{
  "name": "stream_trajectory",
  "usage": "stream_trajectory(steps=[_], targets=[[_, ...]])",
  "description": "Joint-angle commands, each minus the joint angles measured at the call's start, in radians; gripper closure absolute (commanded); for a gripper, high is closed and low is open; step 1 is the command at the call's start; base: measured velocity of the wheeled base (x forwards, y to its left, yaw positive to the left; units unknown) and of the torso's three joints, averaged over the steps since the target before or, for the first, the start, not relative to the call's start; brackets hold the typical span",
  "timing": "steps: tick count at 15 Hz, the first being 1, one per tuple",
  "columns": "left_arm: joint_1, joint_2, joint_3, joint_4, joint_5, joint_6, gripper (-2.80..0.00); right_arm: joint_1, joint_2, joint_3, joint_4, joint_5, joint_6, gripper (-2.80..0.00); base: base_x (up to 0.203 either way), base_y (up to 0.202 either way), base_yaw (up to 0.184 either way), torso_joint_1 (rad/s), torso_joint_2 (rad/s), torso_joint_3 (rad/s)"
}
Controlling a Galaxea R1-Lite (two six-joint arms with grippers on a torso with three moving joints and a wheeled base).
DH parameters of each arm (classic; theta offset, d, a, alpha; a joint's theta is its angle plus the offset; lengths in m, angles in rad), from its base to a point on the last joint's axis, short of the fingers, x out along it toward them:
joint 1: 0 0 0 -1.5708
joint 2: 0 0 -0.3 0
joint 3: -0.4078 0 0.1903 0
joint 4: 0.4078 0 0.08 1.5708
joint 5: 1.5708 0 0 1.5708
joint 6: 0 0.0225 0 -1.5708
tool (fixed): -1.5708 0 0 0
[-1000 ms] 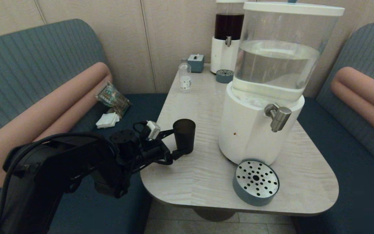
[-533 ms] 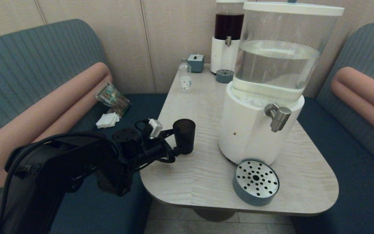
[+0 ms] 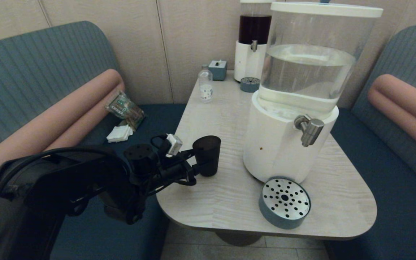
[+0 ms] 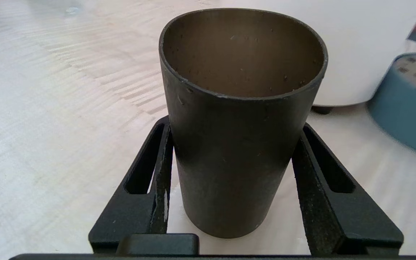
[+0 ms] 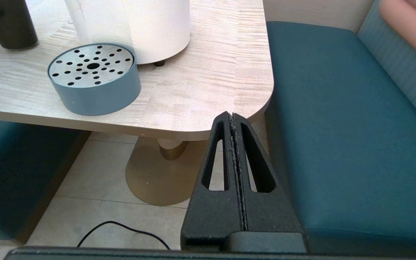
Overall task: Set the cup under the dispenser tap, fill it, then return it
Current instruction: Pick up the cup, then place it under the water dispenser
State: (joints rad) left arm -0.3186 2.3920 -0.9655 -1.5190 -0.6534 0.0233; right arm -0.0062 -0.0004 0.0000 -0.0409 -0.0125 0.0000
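Observation:
The dark brown-black cup (image 3: 207, 155) (image 4: 242, 119) is over the table's left part, left of the big white-based dispenser (image 3: 284, 144). My left gripper (image 3: 198, 158) (image 4: 233, 126) is shut on the cup, one finger (image 4: 163, 151) pressing each side of its wall. The cup looks empty inside; its lower part also shows in the right wrist view (image 5: 11, 25). The steel tap (image 3: 310, 130) points down, well to the right of the cup. My right gripper (image 5: 232, 115) is shut and empty, low beside the table's near right corner.
A round blue drip tray (image 3: 284, 202) (image 5: 93, 77) with a holed steel top lies below the tap. At the back stand a dark-liquid dispenser (image 3: 253, 39), a small clear bottle (image 3: 205, 86) and a blue box (image 3: 217, 69). Benches flank the table (image 3: 338, 195).
The cup stood in the open left gripper before; now the gripper is shut on it and it sits a little nearer me. The left arm has shifted slightly with it.

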Motion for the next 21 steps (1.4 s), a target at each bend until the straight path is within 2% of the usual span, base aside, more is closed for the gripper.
stream_trajectory(steps=[1,6,9,11,13,15,21], targets=[[-0.016,-0.067,0.057,-0.011,0.007,-0.001,0.00,0.000,0.000,0.015,-0.001,0.000,0.000,0.00,0.000,0.000,0.000,0.000,0.00,0.000],[-0.099,-0.306,0.300,-0.011,0.032,-0.012,0.00,0.000,0.000,0.014,-0.001,0.000,0.000,0.00,0.000,0.000,0.000,0.000,0.00,0.000],[-0.238,-0.385,0.336,-0.011,0.112,-0.050,0.00,0.000,0.000,0.015,-0.001,0.000,0.000,0.00,0.000,0.000,0.000,0.000,0.00,0.000],[-0.320,-0.369,0.310,-0.011,0.161,-0.070,0.00,0.000,0.000,0.015,-0.001,-0.001,0.000,0.00,0.000,0.000,0.000,0.000,0.00,0.000],[-0.383,-0.315,0.232,-0.011,0.202,-0.086,0.00,0.000,0.000,0.015,-0.001,0.000,0.000,0.00,0.000,0.000,0.000,0.000,0.00,0.000],[-0.426,-0.252,0.173,-0.011,0.214,-0.090,0.00,0.000,0.000,0.015,-0.001,0.000,0.000,0.00,0.000,0.000,0.000,0.000,0.00,0.000],[-0.454,-0.111,0.029,-0.011,0.223,-0.101,0.00,0.000,0.000,0.015,-0.001,0.000,0.000,0.00,0.000,0.000,0.000,0.000,0.00,0.000]])
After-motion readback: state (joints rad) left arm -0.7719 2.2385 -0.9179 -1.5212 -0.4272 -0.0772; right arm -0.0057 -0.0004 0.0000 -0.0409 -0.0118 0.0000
